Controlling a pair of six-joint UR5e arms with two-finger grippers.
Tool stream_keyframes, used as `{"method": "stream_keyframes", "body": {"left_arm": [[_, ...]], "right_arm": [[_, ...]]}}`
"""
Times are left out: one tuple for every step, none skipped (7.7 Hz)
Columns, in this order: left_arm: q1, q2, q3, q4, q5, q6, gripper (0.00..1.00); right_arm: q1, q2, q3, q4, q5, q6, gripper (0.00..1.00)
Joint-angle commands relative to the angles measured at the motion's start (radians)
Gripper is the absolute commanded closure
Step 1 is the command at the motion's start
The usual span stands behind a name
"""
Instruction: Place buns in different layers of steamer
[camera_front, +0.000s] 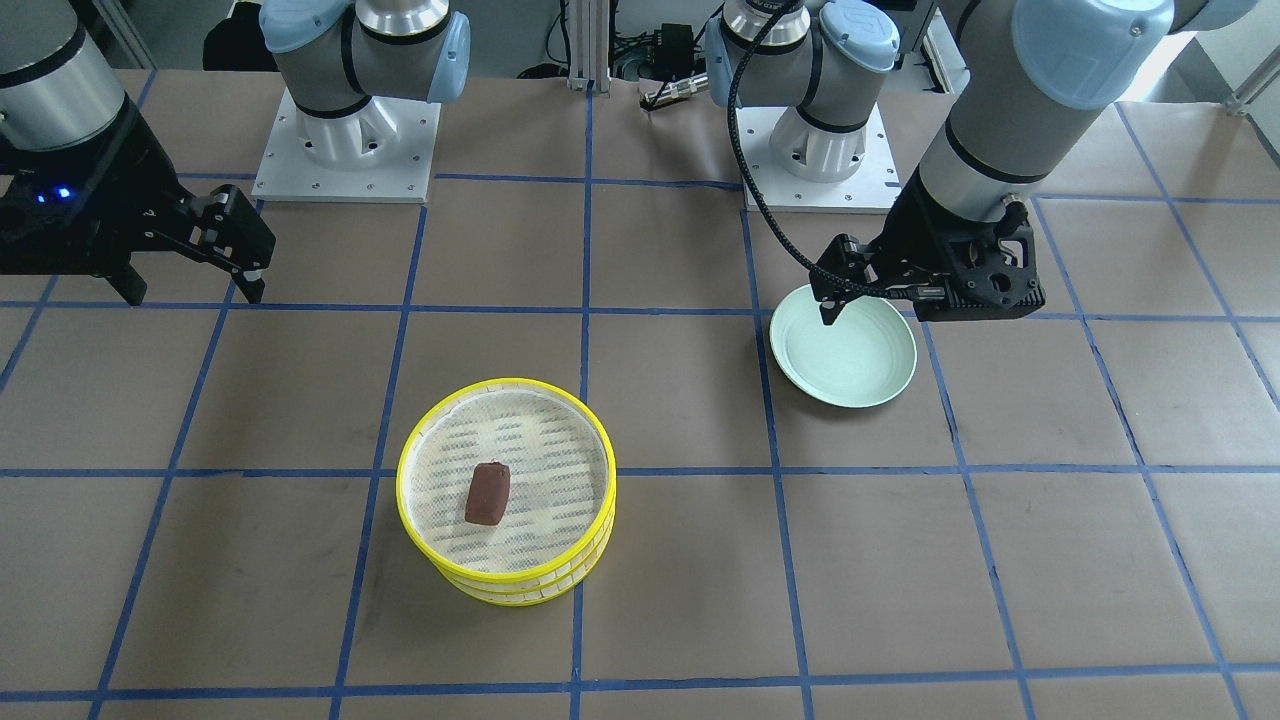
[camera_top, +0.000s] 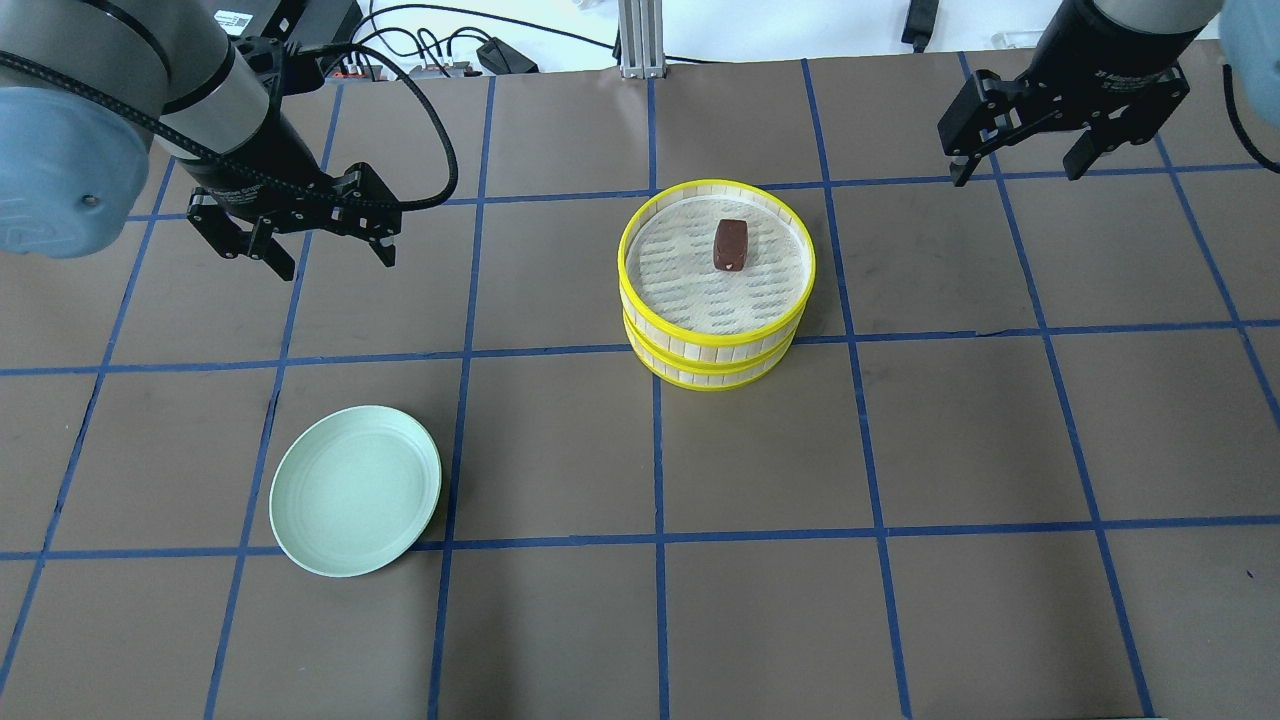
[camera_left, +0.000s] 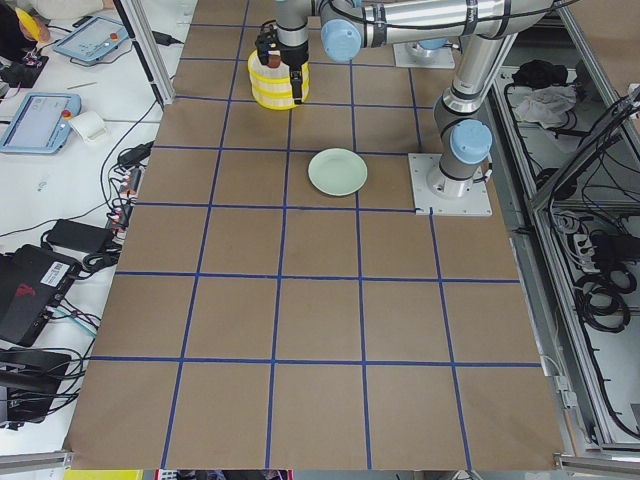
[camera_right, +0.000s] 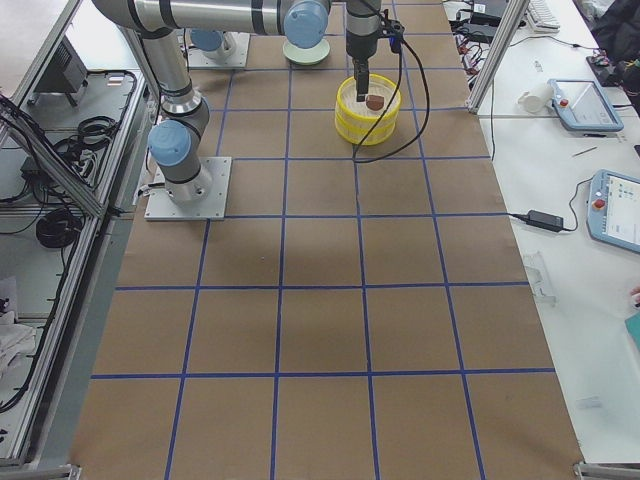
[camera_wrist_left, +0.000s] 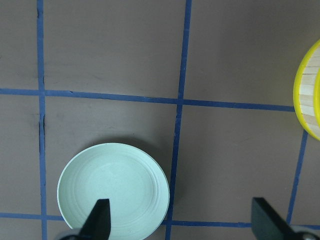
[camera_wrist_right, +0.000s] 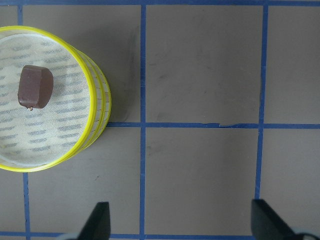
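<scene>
Upper tray: sits squarely on top of the second tray, just above the middle of the overhead view, yellow rim up.
Dark bun: lies on the mesh floor of the upper tray, a little off centre, touching no wall.
Lower tray: rests on the tabletop under the upper one; only its slatted side shows, so I cannot tell what is inside.
Green plate: lies flat in the lower left of the overhead view, well apart from the stack, with its smooth inner face showing.
Left gripper: hangs in the upper left of the overhead view, above the tabletop; jaws released, spread wide, grasping nothing. In its wrist view the plate lies at the lower left.
Right gripper: in the upper right, well apart from the stack; jaws likewise released and bare.
</scene>
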Motion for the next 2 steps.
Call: {"method": "stream_keyframes", "body": {"left_arm": [[-0.001, -0.005, -0.002, -0.006, -0.007, 0.002, 0.00], [0.000, -0.004, -0.002, -0.012, 0.007, 0.003, 0.00]], "right_arm": [[0.000, 0.000, 0.000, -0.001, -0.002, -0.005, 0.00], [0.000, 0.000, 0.002, -0.001, 0.000, -0.005, 0.00]]}}
